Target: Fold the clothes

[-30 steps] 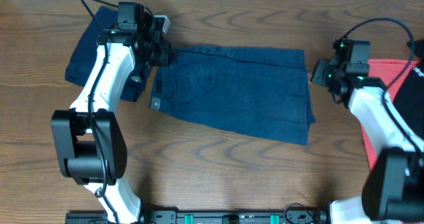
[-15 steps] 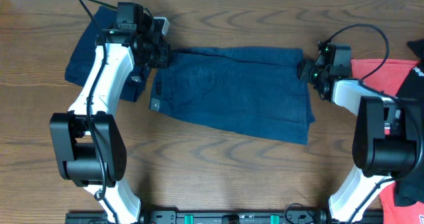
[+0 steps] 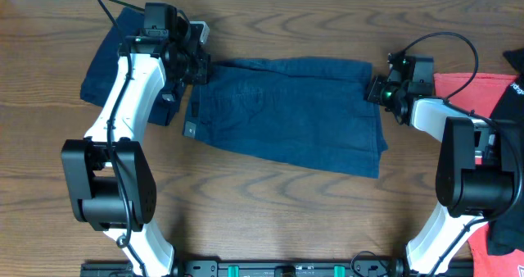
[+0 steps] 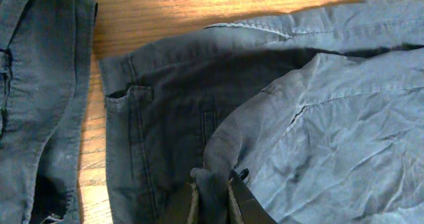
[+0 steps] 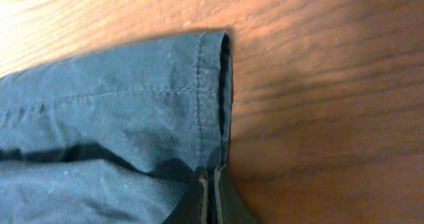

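A pair of dark navy denim clothes (image 3: 286,113) lies spread flat in the middle of the table. My left gripper (image 3: 199,66) is at the top left waistband corner. In the left wrist view it is shut (image 4: 213,191) on a pinched fold of the denim (image 4: 318,118) next to a belt loop. My right gripper (image 3: 378,91) is at the top right hem corner. In the right wrist view its jaws (image 5: 211,191) are closed together on the edge of the stitched hem (image 5: 132,105). A second navy garment (image 3: 106,52) lies folded at the far left.
A red cloth (image 3: 468,93) and a black cloth (image 3: 509,105) lie at the right edge, just behind my right arm. The folded navy garment also shows in the left wrist view (image 4: 40,85). Bare wood lies in front of the spread garment.
My right gripper has moved left from beside the garment onto its top right hem corner and closed there. The hem corner has shifted slightly left. My left arm has not moved.
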You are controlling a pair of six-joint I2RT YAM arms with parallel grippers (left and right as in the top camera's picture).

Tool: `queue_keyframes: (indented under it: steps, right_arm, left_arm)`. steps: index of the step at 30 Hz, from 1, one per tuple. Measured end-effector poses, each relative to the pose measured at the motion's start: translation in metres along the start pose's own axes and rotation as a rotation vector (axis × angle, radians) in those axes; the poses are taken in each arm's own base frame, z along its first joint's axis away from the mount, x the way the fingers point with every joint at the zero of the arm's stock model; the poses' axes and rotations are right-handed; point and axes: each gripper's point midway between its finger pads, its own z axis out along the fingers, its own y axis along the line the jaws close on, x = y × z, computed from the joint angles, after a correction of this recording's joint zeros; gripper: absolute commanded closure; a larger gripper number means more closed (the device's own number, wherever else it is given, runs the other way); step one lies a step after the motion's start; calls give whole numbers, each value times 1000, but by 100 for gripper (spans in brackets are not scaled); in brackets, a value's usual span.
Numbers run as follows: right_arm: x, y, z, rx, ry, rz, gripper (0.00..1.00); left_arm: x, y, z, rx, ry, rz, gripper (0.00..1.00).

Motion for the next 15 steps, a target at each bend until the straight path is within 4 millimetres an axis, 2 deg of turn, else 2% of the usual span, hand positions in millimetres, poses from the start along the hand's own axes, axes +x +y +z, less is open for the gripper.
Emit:
queue_keyframes:
  steps: [6,8,15]
  right_arm:
    - [4,1,-14,-10,35,14,99]
    - [-2,5,-27,-6,24,9,99]
    - [-40,29,-85,2,-104,-53,99]
  left_arm:
    - [0,1,0,-6,2,-1,87]
    - [1,2,0,-10,4,-1,88]
    - [2,4,-1,-27,8,-2,88]
